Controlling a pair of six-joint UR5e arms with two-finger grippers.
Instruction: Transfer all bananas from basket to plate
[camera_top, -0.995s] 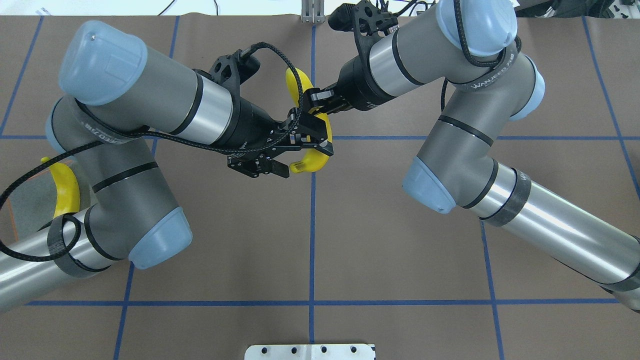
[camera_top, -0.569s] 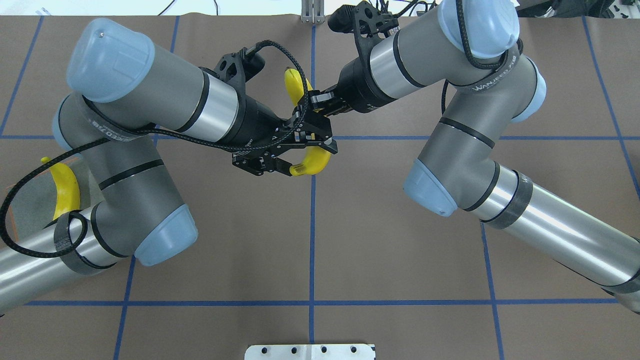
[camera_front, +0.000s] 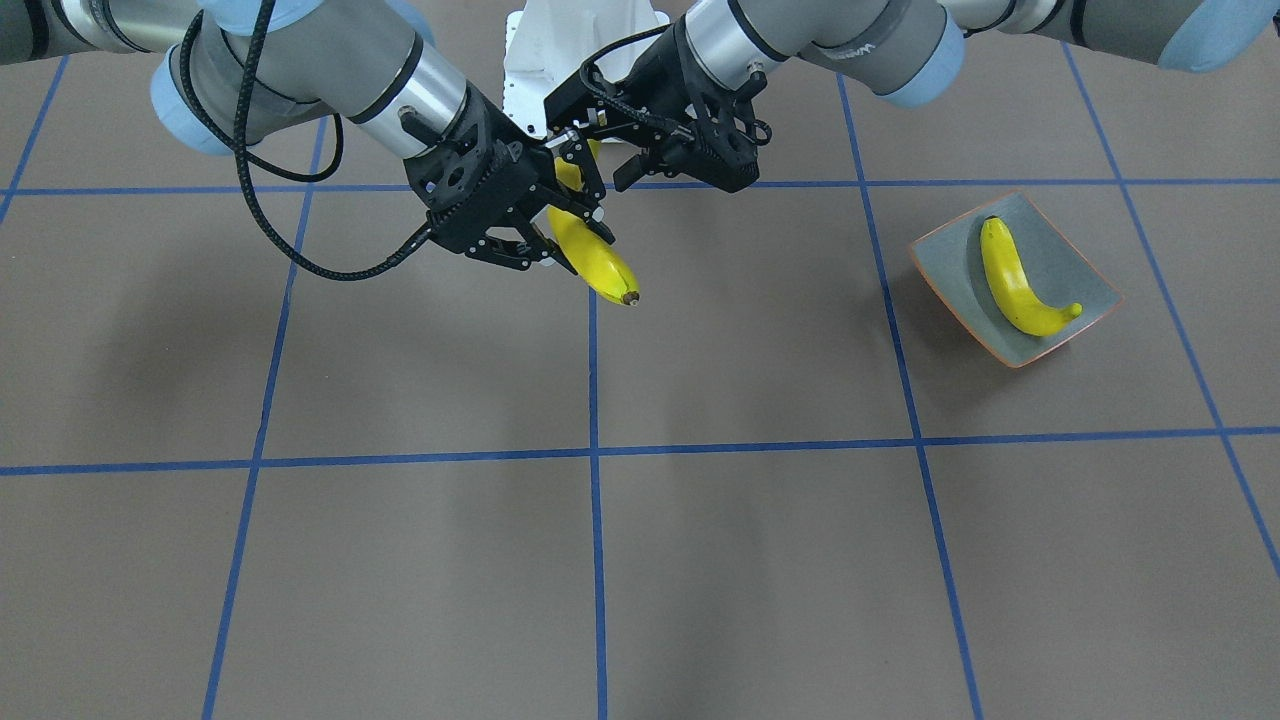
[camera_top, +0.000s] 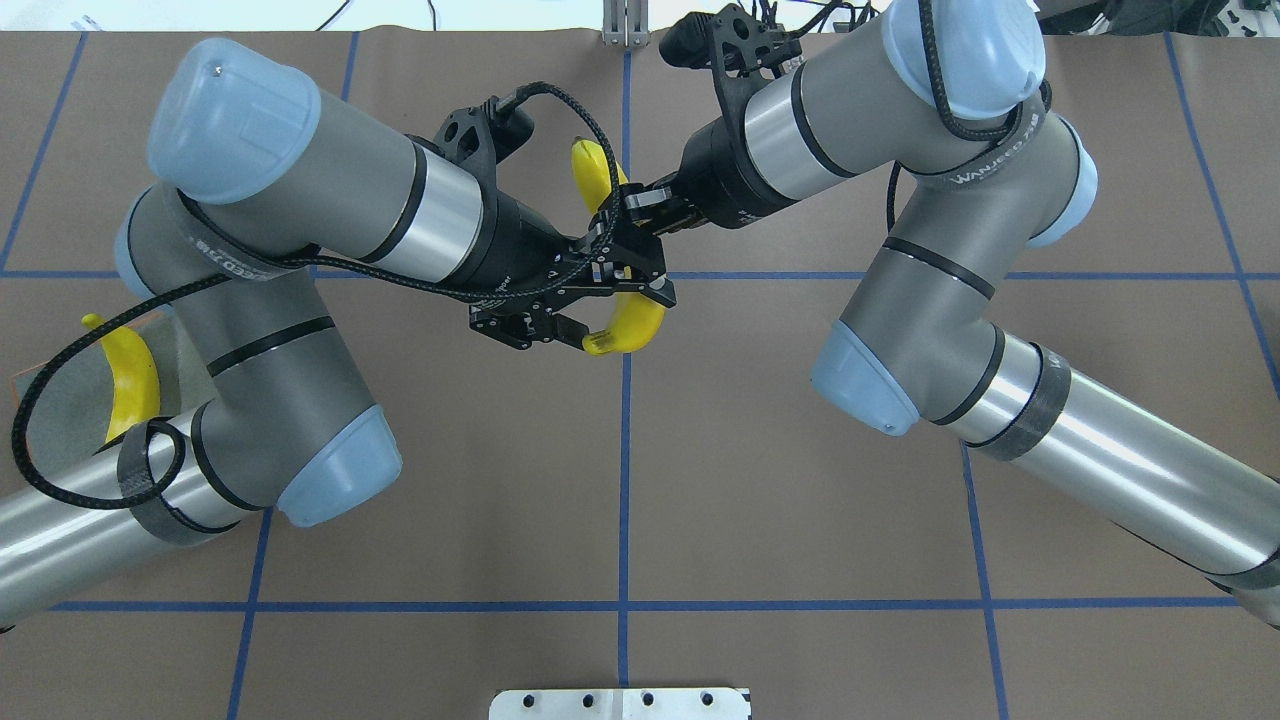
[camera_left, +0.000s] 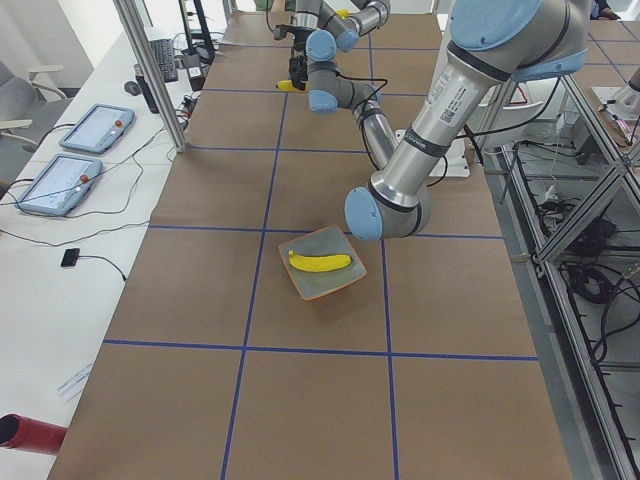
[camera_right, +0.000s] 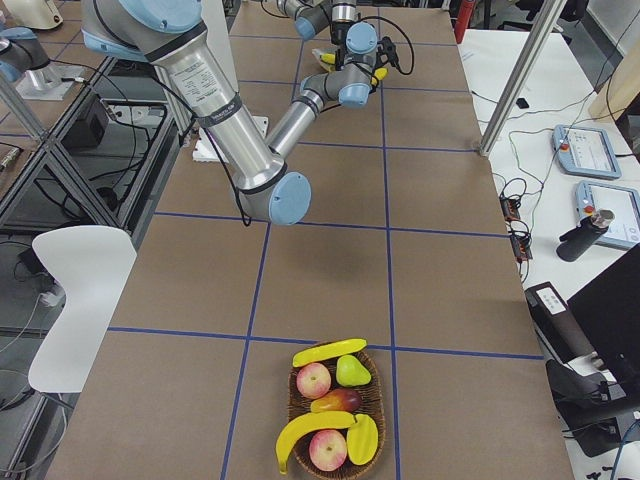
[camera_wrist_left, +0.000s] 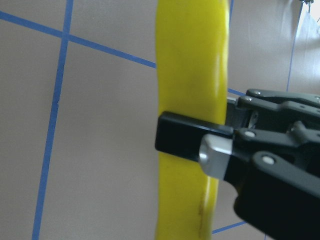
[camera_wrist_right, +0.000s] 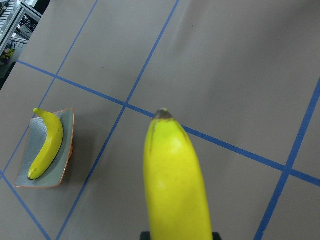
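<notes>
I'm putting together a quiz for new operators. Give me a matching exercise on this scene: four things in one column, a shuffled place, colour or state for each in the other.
Things
1. banana over the table's middle
2. banana at the robot's left end
3. green pear
4. plate

Place, colour or state
A. in the basket beside apples
B. grey-green with an orange-brown rim
C. clamped in the right gripper, off the table
D. lying on the plate

Pairs: 1-C, 2-D, 3-A, 4-B
</notes>
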